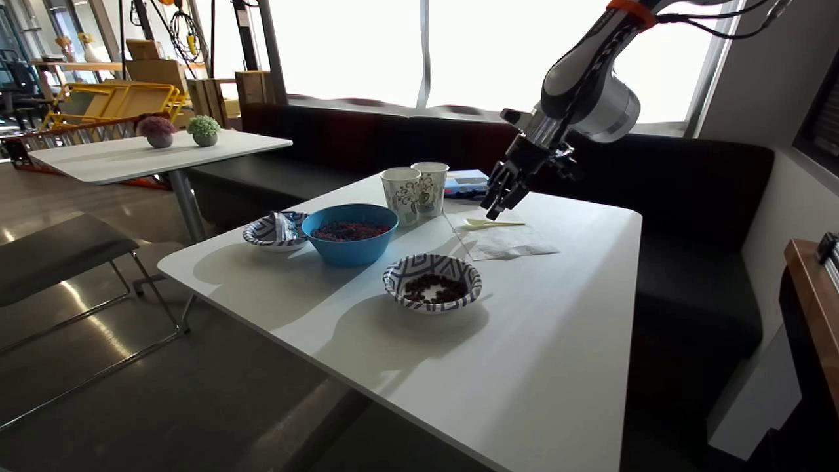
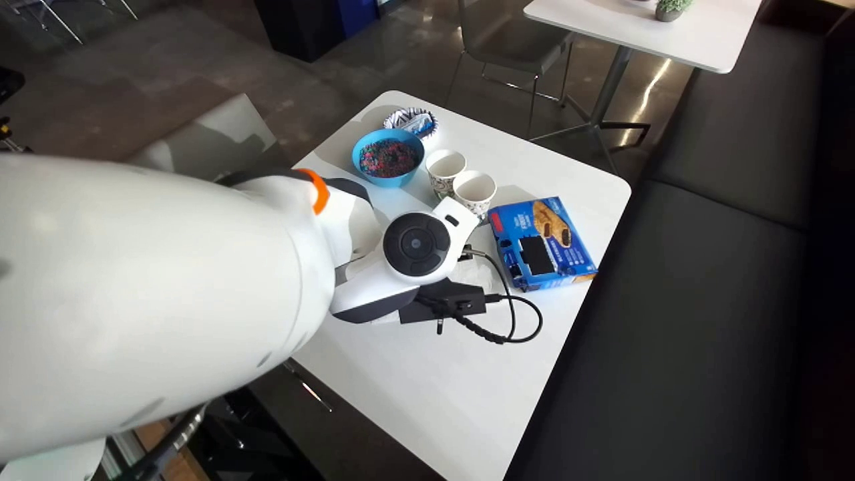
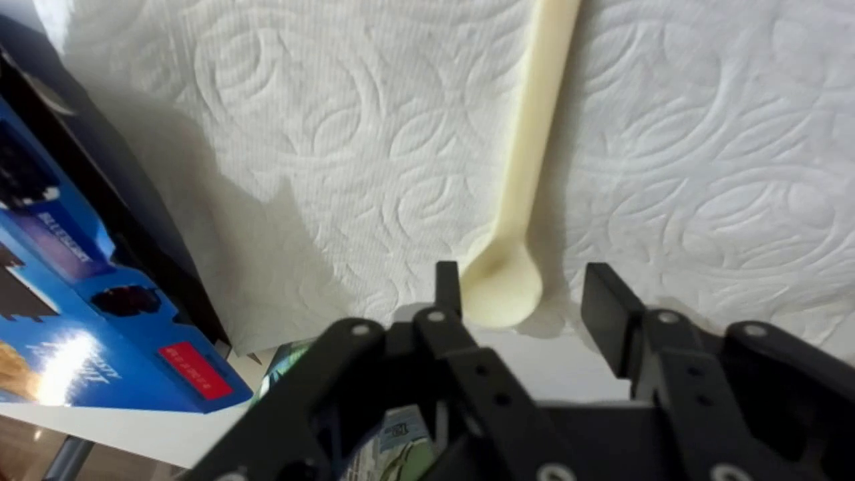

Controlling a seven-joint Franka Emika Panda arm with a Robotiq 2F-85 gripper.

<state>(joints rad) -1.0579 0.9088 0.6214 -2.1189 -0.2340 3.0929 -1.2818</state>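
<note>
Wrist view: we see gripper (image 3: 524,297), jaws parted partway, nothing gripped, at bowl end of pale spoon (image 3: 532,133) on paper towel (image 3: 721,133).

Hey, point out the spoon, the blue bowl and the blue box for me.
Spoon (image 3: 523,174), in the wrist view: its handle.
Blue bowl (image 1: 349,252), in an exterior view: outer wall.
Blue box (image 2: 550,229), in an exterior view: printed face.

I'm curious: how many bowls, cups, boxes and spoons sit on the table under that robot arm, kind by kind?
Bowls: 3
Cups: 2
Box: 1
Spoon: 1
Total: 7
</note>
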